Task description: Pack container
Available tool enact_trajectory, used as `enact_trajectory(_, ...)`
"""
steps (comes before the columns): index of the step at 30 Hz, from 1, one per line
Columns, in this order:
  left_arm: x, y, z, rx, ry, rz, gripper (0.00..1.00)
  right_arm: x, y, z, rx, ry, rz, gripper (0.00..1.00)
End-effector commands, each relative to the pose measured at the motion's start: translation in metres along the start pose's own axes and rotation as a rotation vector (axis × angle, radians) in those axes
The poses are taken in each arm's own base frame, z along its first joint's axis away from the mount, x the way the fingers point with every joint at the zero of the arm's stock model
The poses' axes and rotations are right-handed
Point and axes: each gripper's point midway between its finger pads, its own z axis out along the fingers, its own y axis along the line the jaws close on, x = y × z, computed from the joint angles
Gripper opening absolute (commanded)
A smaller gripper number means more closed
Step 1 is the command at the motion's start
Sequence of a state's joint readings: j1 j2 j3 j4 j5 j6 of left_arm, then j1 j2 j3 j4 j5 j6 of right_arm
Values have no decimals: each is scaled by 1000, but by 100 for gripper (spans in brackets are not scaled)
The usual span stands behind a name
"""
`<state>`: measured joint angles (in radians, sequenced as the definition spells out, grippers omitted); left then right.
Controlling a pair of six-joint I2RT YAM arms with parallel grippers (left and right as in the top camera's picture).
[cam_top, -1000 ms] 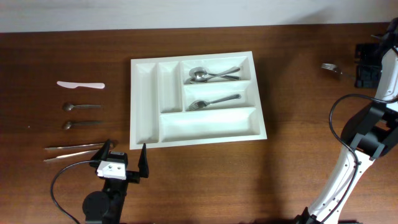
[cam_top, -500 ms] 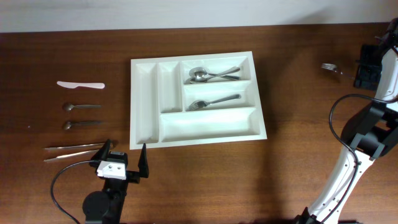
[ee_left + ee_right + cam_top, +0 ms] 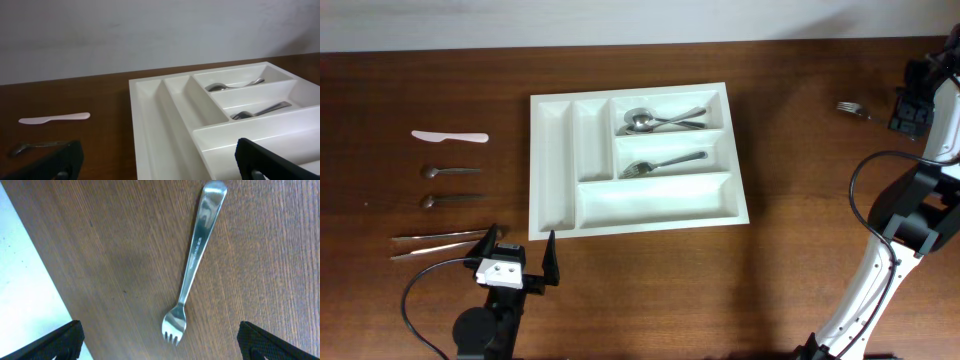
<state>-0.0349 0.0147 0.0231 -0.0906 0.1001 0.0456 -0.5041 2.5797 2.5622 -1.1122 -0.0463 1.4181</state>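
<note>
**Operator:** Where's the tray?

**Spotter:** Your tray (image 3: 655, 200) lies flat in the middle of the tabletop (image 3: 800, 260). Its two narrow slots are on your left and the three long ones are stacked beside them. Two spoons (image 3: 655, 120) lie in the far long slot, and a fork (image 3: 660, 163) lies in the middle one.

**Operator:** And my left tool?

**Spotter:** Your left tool (image 3: 523, 242) is held raised, just off the tray's near left corner and apart from it. Its fingers are spread wide with nothing between them. The wrist view looks past both fingertips across the tray.

**Operator:** What's beside it?

**Spotter:** A row lies on the tabletop to your left, well clear of the tray. Farthest off is a white knife (image 3: 450, 136), then a small spoon (image 3: 448, 172), then another small spoon (image 3: 448, 200). Nearest you is a pair of long thin metal pieces (image 3: 440, 243). They may be tongs or chopsticks; from overhead I can't tell which.

**Operator:** Right tool?

**Spotter:** Your right tool (image 3: 910, 100) is out at the far right edge, well apart from the tray. Its fingers are fully spread and grip nothing. A loose fork (image 3: 192, 265) lies on the wood below it. In the wrist view the tines fall between the two fingertips and the handle runs away from them. Neither finger touches it.
</note>
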Motion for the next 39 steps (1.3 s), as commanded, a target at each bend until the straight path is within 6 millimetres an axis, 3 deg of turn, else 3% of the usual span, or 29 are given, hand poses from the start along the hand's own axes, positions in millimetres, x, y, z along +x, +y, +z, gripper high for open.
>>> enact_trajectory(1, 1, 2, 0, -8, -1, 8, 99, 3, 0, 3, 3, 20, 38, 99)
enact_trajectory(18, 1, 2, 0, -9, -1, 8, 99, -7, -63, 31, 241, 15, 8, 98)
enact_trajectory(26, 1, 2, 0, -9, -1, 8, 99, -11, -59, 36, 221, 13, -70, 98)
enact_trajectory(39, 1, 2, 0, -8, -1, 8, 99, -12, -55, 38, 202, 6, -14, 98)
